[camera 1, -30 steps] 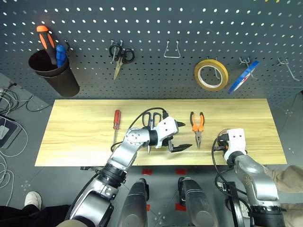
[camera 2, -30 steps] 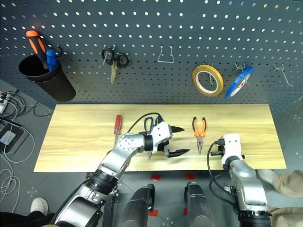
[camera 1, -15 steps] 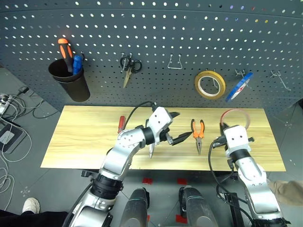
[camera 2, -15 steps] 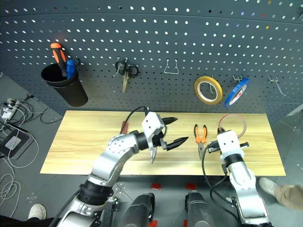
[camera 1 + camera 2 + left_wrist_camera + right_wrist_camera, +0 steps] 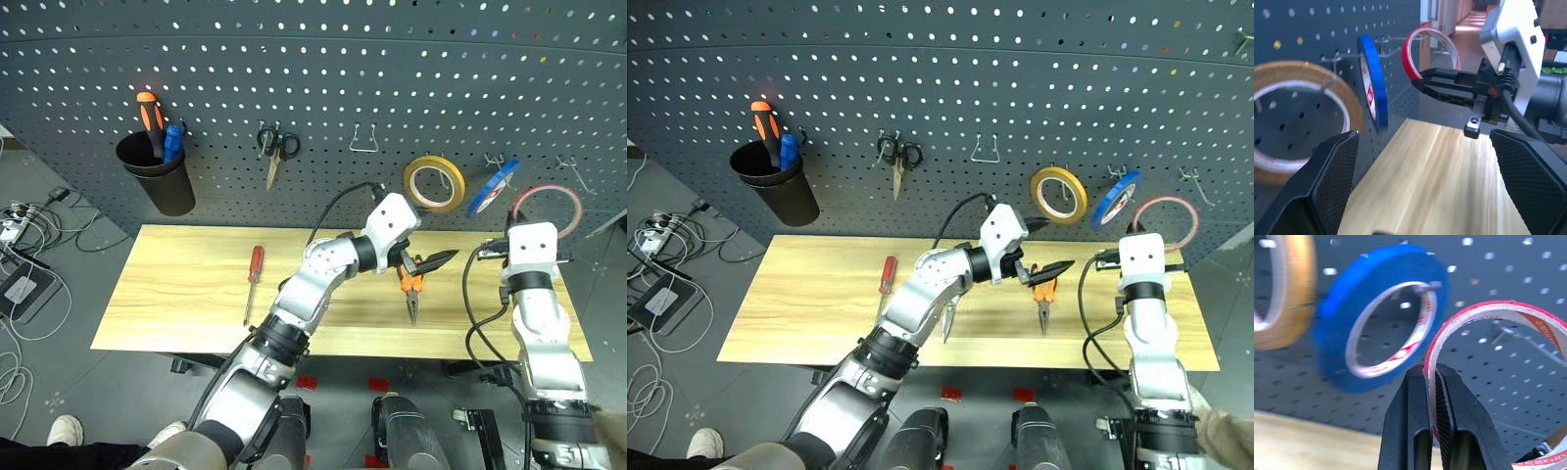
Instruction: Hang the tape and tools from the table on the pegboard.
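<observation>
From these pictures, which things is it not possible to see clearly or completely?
- Large scissors: in the head views the left arm covers the loops; just the blade tips show.
- Pliers: the left gripper hangs in front of the handles.
- Red tape, pinched by the right gripper: cut off by the right wrist view's edge.
- Hook beside the red tape: too thin to judge whether the roll touches it.

Beside the blue roll (image 5: pixel 494 186) on the pegboard (image 5: pixel 313 88), a bare hook (image 5: pixel 580 168) stood free on the far side from the yellow roll (image 5: pixel 435 182). The red tape (image 5: pixel 546 204), pinched in the right gripper (image 5: pixel 1426 81), hung between roll and hook; the left gripper (image 5: pixel 423 257) spread wide below the yellow roll.
</observation>
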Robot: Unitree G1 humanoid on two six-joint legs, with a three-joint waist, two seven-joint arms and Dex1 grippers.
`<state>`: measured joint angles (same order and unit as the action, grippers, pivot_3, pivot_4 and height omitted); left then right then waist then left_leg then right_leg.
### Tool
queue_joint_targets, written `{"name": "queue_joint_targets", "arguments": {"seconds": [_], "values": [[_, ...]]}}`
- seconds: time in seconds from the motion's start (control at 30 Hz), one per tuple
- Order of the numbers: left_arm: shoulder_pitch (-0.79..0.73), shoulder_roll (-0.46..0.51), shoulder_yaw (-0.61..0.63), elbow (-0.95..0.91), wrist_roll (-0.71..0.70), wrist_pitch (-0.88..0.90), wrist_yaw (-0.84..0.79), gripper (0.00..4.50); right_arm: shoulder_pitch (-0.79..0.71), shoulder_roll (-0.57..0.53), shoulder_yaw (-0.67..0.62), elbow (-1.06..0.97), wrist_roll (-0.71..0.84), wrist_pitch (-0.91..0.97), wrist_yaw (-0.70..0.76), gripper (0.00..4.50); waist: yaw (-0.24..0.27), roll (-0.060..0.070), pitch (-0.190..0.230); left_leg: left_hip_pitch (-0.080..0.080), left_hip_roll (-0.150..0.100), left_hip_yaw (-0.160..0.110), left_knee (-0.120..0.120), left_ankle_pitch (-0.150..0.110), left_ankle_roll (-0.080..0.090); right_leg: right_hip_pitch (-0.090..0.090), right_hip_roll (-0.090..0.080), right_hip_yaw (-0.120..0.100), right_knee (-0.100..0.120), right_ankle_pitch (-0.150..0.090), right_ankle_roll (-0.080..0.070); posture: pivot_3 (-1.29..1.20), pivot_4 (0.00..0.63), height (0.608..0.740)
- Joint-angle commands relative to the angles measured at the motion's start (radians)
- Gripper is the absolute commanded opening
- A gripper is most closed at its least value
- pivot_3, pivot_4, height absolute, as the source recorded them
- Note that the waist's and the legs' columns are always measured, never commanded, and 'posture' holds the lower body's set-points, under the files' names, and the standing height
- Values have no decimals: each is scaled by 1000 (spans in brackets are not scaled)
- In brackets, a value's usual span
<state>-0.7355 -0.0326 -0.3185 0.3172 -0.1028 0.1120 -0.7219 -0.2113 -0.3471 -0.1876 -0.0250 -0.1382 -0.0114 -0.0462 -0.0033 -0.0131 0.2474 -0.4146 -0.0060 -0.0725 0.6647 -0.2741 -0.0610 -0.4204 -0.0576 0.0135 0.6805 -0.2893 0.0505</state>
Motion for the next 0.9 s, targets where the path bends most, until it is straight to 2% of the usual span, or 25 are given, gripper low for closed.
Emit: {"name": "queue_joint_targets", "arguments": {"seconds": [0.03,0.4,0.9], "values": [[-52,-34,-1,75,13,-75,-4,4500,-57,-34,-34,65,2,-66,-15,24,-1,2,-1,0,0,0,0,0,0,0,0,0,0,0,0,12,178,740],[-90,-67,6,183,29,-149,-18,4500,-194,-70,-78,235,8,-139,-81,24,-4,3,-2,0,0,1,0,0,1,-1,0,1,1,0,0,12,185,740],[-114,-70,19,220,33,-168,-20,4500,-272,-59,-100,385,113,-111,-60,24,-5,3,-2,0,0,2,0,1,1,0,0,1,2,0,0,26,195,740]]}}
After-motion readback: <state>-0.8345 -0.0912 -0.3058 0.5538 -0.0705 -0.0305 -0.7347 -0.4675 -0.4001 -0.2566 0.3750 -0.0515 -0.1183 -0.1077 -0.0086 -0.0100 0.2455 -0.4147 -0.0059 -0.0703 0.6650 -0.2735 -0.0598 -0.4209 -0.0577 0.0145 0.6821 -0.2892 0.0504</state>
